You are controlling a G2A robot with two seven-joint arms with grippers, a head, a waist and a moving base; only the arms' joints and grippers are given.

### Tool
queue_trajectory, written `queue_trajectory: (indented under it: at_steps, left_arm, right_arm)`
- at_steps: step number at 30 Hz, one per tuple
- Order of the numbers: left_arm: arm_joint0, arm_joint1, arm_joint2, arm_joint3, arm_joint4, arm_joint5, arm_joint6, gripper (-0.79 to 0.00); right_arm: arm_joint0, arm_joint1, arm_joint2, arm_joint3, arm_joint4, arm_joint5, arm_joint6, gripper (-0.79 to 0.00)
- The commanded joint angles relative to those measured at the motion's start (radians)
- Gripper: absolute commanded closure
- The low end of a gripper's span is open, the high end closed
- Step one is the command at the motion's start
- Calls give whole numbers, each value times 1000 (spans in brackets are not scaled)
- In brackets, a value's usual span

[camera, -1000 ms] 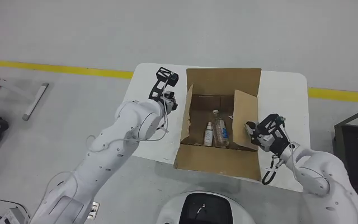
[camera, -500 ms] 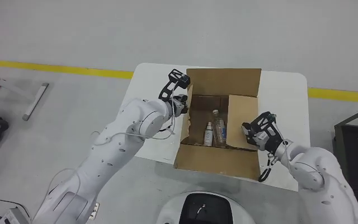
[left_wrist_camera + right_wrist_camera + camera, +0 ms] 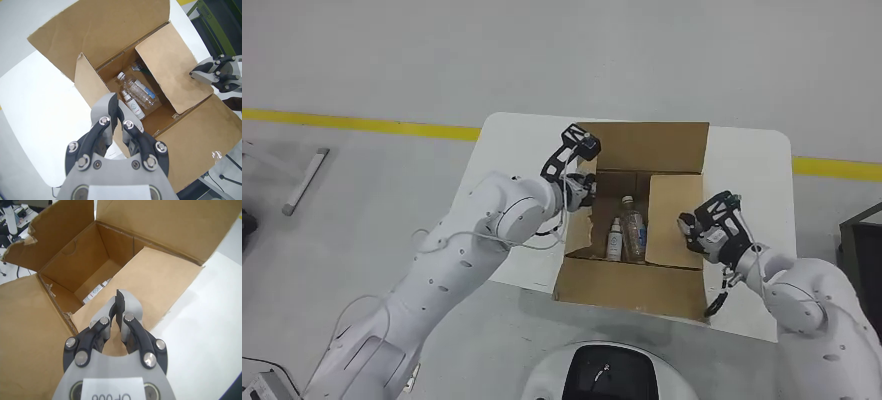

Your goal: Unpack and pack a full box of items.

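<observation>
In the middle of the bench (image 3: 752, 160) sat the box (image 3: 632, 288), its far and near flaps laid outward and its two side flaps tipped in over the opening. The water bottle (image 3: 138, 92) and the spray bottle (image 3: 133, 107) lay side by side on its floor, and a metal tool was half hidden under the right flap (image 3: 170, 75). My left gripper (image 3: 115, 102) hung just beside the left flap (image 3: 85, 79), fingers drawn together on nothing. My right gripper (image 3: 118, 298) was over the right flap, fingers likewise closed and empty; I could not tell whether it was touching. I judged the step to be folding the side flaps down. It would go best by pressing with closed fingers near each flap's free edge, both down level, before taking the long flaps. The bare white bench looked slick, so the box might slide under a sideways push. Grey floor lay around, with a yellow line (image 3: 362, 124) passing under the bench.
</observation>
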Motion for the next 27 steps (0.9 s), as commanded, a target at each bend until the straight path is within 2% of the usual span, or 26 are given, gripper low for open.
queue_trajectory:
  at_steps: [1, 7, 14, 20, 27]
  left_arm:
    - [-5, -2, 5, 3, -11, -4, -2, 0]
    - [-20, -13, 31, 28, -59, -23, -1, 0]
    - [-46, -29, 83, 111, -90, -28, 13, 0]
    - [-83, -46, 140, 193, -71, -34, 19, 0]
    - [-107, -63, 184, 239, -83, -50, 5, 0]
  right_arm:
    - [-9, 3, 29, -28, 10, 30, -24, 0]
    - [-62, 21, 131, -123, 18, 49, -52, 0]
    - [-136, 35, 235, -189, 27, 83, -113, 0]
    - [-162, 45, 264, -196, 15, 85, -82, 0]
    - [-158, 50, 265, -188, 22, 88, -78, 0]
